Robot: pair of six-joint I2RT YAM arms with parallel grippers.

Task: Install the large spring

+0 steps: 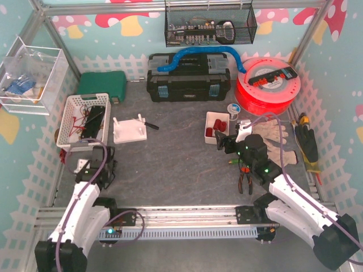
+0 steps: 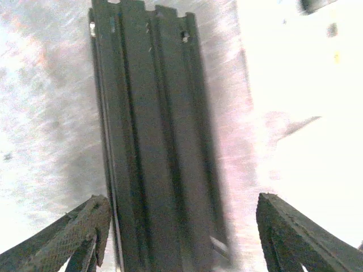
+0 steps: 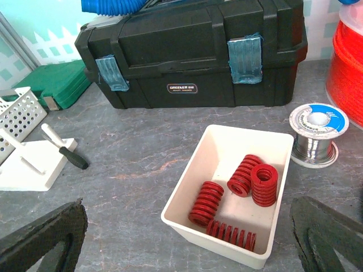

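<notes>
Enclosed work cell, seen from above. A table (image 1: pixel 181 170) with a dark grey, marbled top fills the floor of the cell. The back wall (image 1: pixel 85 35), left wall (image 1: pixel 17 170) and right wall (image 1: pixel 340 90) are teal panels printed with a white picket fence (image 1: pixel 108 61) and pink mushrooms (image 1: pixel 122 21). Silver metal posts (image 1: pixel 54 34) stand at the rear corners. A black wire basket (image 1: pixel 210 38) hangs on the back wall; a clear plastic box (image 1: pixel 34 56) is fixed to the left wall. A silver rail (image 1: pixel 187 214) runs along the near edge. Lighting is bright and even.
</notes>
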